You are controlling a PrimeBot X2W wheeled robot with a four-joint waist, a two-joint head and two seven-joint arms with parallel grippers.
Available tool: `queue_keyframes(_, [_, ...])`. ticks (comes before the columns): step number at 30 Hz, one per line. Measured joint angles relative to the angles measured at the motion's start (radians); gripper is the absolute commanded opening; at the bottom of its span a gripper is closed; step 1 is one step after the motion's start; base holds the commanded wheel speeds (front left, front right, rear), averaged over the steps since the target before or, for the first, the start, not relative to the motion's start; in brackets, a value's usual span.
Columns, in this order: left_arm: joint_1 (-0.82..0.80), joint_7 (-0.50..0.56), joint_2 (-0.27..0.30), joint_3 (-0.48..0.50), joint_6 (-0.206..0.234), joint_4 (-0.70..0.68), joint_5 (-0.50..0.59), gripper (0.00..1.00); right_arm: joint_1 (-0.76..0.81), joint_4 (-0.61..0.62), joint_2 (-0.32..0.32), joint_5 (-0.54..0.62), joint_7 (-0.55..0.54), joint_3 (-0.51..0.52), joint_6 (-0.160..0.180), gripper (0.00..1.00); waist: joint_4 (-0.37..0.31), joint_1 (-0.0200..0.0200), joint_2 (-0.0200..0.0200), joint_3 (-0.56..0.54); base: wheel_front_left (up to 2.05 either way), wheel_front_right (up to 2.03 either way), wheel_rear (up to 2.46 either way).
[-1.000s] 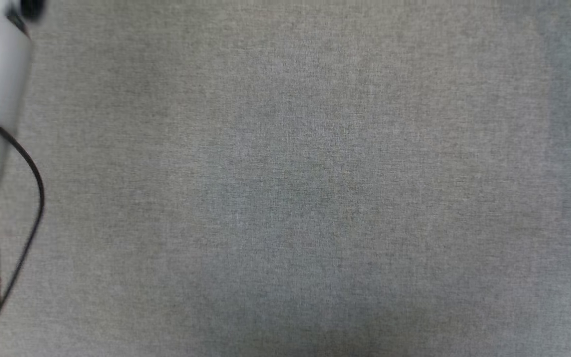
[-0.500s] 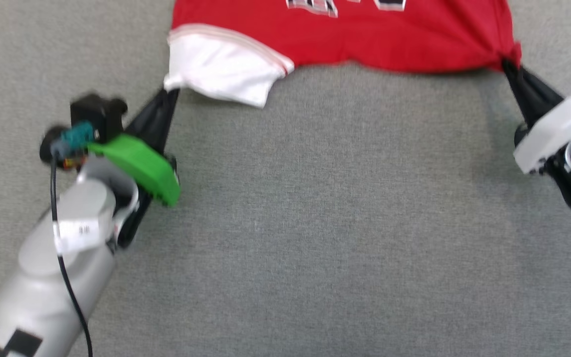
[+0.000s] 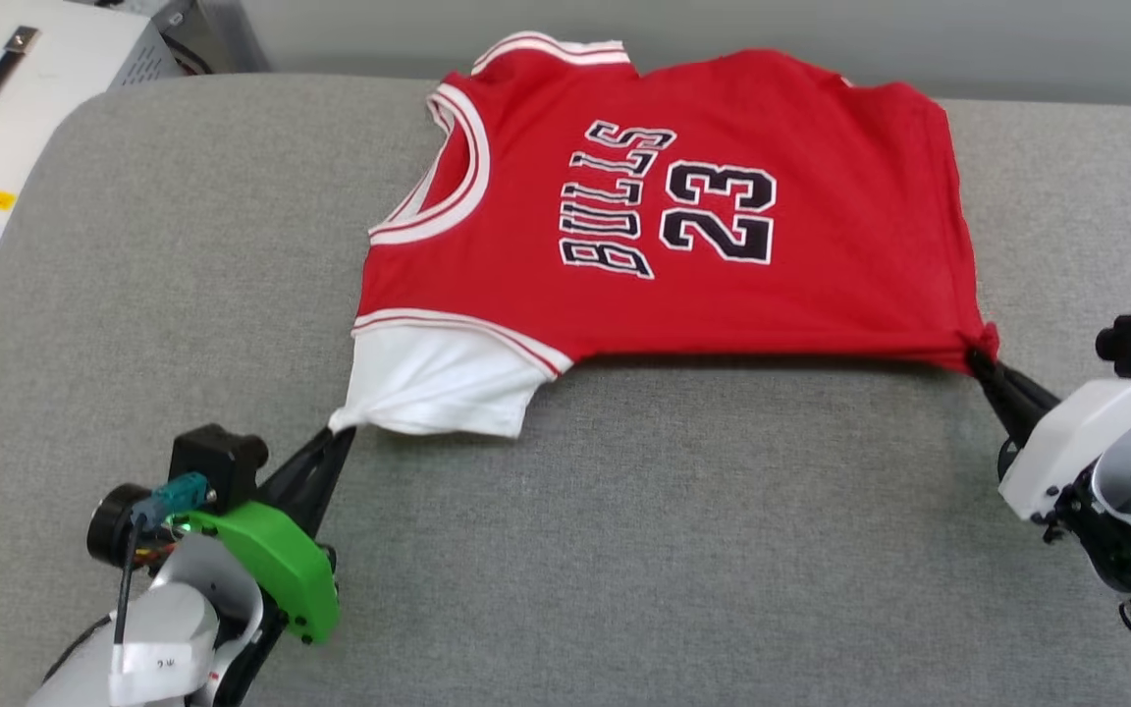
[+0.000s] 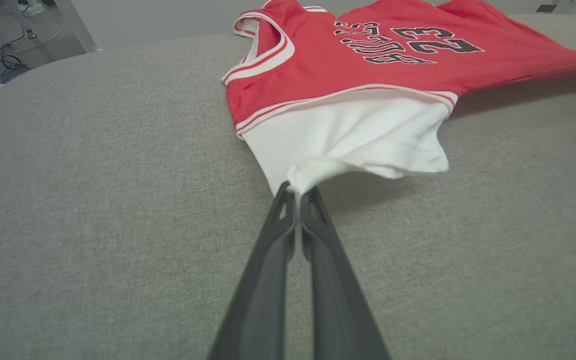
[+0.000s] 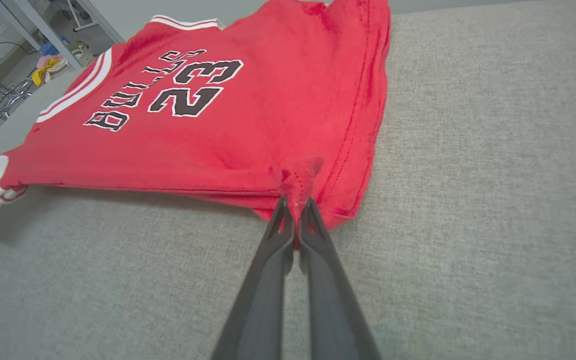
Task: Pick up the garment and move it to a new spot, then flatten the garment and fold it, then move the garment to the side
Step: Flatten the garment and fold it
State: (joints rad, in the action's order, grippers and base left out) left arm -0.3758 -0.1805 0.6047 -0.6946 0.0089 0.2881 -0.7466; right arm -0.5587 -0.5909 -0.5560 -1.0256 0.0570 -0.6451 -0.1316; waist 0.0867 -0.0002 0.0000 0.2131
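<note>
The garment [image 3: 683, 226], a red jersey with black "BULLS 23" lettering, lies spread on the grey cushioned surface [image 3: 624, 550], its collar toward the left. My left gripper [image 3: 342, 434] is shut on the corner of the white sleeve [image 4: 353, 140], lifting it slightly; the pinch sits at the gripper [image 4: 295, 192] tips. My right gripper [image 3: 980, 361] is shut on the red bottom corner of the garment [image 5: 248, 115], bunching cloth at the gripper [image 5: 295, 202] tips. The near edge is stretched between both grippers.
A white box with a dark handle [image 3: 6, 88] stands off the surface at the far left. The cushion's rounded left corner [image 3: 55, 137] and back edge lie near the garment. Open grey cloth stretches in front of the garment.
The head camera has tilted up, so the whole garment, both grippers and the surface's back edge are now in the picture. Both grippers keep hold of the same corners.
</note>
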Motion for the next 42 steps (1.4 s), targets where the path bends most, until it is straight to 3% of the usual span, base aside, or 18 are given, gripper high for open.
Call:
queue_keyframes(17, [0.284,0.098,0.123,-0.058,0.037,-0.231,-0.091,0.0,0.322,0.135,-0.074,-0.181,-0.109,0.024,0.0,0.0,0.005,0.0,0.0,-0.176,0.0,0.0,0.0])
queue_keyframes(30, [0.427,0.21,0.231,-0.114,0.029,-0.365,-0.165,0.0,0.546,0.259,-0.132,-0.211,-0.202,0.071,0.0,0.0,0.013,0.0001,0.0,-0.239,0.0,0.0,0.0])
queue_keyframes(34, [0.431,0.208,0.251,-0.104,0.03,-0.396,-0.161,0.0,0.582,0.308,-0.151,-0.201,-0.212,0.117,0.0,0.0,0.015,0.0001,0.0,-0.225,0.0,0.0,0.0])
queue_keyframes(42, [0.311,0.166,0.232,-0.037,0.031,-0.428,-0.142,0.0,0.585,0.425,-0.166,-0.172,-0.262,0.262,0.0,0.0,0.012,0.0001,0.0,-0.174,0.0,0.0,0.0])
